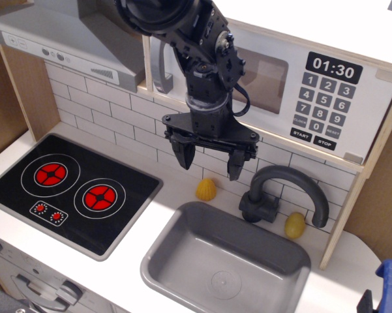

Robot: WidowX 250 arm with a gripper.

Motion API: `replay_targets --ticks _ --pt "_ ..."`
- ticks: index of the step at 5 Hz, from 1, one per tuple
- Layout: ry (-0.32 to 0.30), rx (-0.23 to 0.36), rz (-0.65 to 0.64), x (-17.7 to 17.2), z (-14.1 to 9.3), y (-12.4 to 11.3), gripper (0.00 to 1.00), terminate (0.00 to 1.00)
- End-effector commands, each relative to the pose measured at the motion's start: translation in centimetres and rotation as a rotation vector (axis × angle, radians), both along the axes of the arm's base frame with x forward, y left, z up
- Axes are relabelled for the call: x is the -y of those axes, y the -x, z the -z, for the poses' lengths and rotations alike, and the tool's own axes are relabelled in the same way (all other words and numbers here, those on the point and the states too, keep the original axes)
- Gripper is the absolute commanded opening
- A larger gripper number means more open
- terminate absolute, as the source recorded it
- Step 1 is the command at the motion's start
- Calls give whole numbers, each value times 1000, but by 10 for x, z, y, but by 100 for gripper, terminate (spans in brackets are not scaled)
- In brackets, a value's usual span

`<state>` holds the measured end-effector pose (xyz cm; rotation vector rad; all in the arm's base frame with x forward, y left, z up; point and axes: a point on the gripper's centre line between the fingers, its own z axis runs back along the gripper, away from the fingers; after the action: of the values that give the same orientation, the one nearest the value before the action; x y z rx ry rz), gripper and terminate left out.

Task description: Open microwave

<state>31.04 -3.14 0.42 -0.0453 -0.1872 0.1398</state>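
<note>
A black robot claw hangs with fingers spread and empty before the wide white toy microwave at upper centre to right; the arm hides part of its grey bar handle.

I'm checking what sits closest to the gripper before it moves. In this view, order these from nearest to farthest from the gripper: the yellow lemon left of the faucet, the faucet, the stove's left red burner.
Measured from the gripper:
1. Yellow lemon, just below the fingers.
2. Faucet, to the right.
3. Left red burner, far left on the stove.
</note>
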Motion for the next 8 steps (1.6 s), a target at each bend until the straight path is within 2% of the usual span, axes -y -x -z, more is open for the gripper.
replay_targets --ticks 1,2,3,4,5,6,7,8 --pt "0 0 0 0 0 0 100 0" --pt "-5 71 -55 -36 -46 1 100 0" --pt "-13 130 -34 -71 -74 4 100 0" --pt "-75 188 -10 -101 -90 4 100 0" --pt "-49 184 31 -122 -100 -2 100 0" --pt "-4 191 81 -124 -104 -15 100 0" --pt "3 214 110 -115 -102 -25 100 0" --pt "38 215 129 -105 -101 -31 100 0"
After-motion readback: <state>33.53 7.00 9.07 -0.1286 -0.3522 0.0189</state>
